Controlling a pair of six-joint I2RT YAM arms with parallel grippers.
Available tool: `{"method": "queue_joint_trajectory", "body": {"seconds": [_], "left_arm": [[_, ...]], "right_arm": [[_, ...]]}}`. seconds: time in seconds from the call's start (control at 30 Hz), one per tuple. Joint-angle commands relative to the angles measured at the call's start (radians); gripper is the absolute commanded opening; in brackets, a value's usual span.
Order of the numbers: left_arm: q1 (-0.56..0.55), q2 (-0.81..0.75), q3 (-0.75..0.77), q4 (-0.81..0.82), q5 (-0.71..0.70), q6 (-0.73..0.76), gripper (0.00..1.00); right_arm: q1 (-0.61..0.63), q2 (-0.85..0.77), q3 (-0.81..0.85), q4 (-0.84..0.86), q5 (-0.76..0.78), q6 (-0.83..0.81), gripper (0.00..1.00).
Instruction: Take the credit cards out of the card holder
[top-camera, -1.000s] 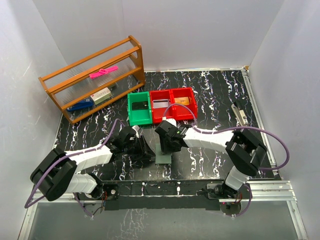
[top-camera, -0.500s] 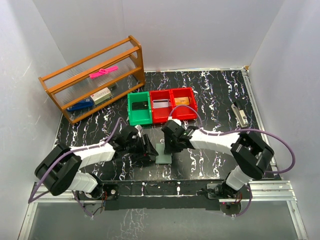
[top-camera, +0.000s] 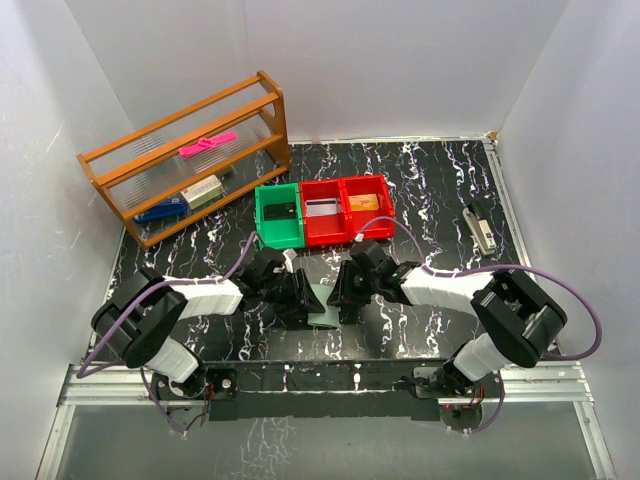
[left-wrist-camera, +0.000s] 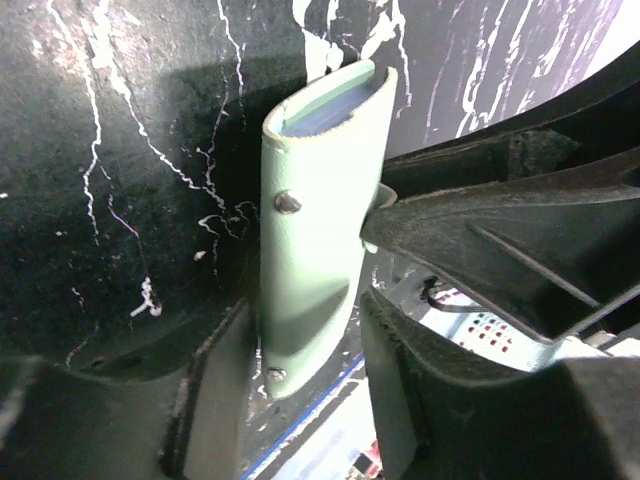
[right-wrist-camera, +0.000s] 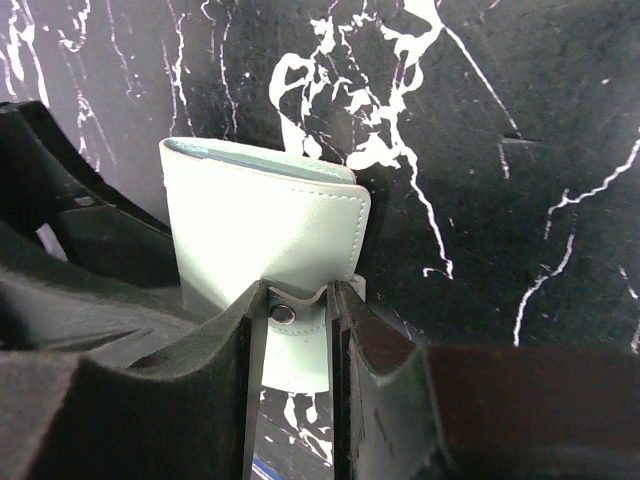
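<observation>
On the black marbled surface (top-camera: 440, 190), near its front middle, the folded pale green card holder (left-wrist-camera: 310, 240) sits between both grippers. The right gripper (right-wrist-camera: 290, 305) has its jaws pinching the holder's snap tab. The left gripper (left-wrist-camera: 305, 325) has its jaws flanking the holder; whether they press it, I cannot tell.

The left hand (top-camera: 302, 297) and right hand (top-camera: 347, 291) flank the card holder (top-camera: 324, 307) on the counter (top-camera: 440, 190), near the green bin (top-camera: 282, 241).

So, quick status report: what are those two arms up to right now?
Right pincer shut on snap tab of card holder. Left pincer straddles it, grip unclear. Holder folded, nothing pulled out yet. Green bin, red bins behind, apart.
</observation>
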Motion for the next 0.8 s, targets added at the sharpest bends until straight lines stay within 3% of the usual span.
{"method": "queue_joint_trajectory", "body": {"seconds": [0.0, 0.13, 0.3, 0.57, 0.77], "left_arm": [[-0.012, 0.022, 0.018, -0.007, 0.019, 0.012, 0.36], [-0.011, 0.014, 0.017, -0.05, -0.014, 0.013, 0.21], [-0.011, -0.04, 0.001, -0.129, -0.071, 0.016, 0.11], [-0.011, -0.115, -0.004, -0.223, -0.153, 0.038, 0.0], [-0.011, -0.12, 0.007, -0.241, -0.165, 0.042, 0.0]], "right_arm": [[-0.008, 0.031, -0.075, 0.092, -0.064, 0.047, 0.05], [-0.017, 0.008, -0.091, 0.118, -0.075, 0.05, 0.04], [-0.048, -0.019, -0.09, 0.036, -0.017, 0.016, 0.01], [-0.051, -0.086, -0.068, -0.09, 0.097, -0.032, 0.01], [-0.051, -0.104, -0.058, -0.127, 0.09, -0.051, 0.03]]}}
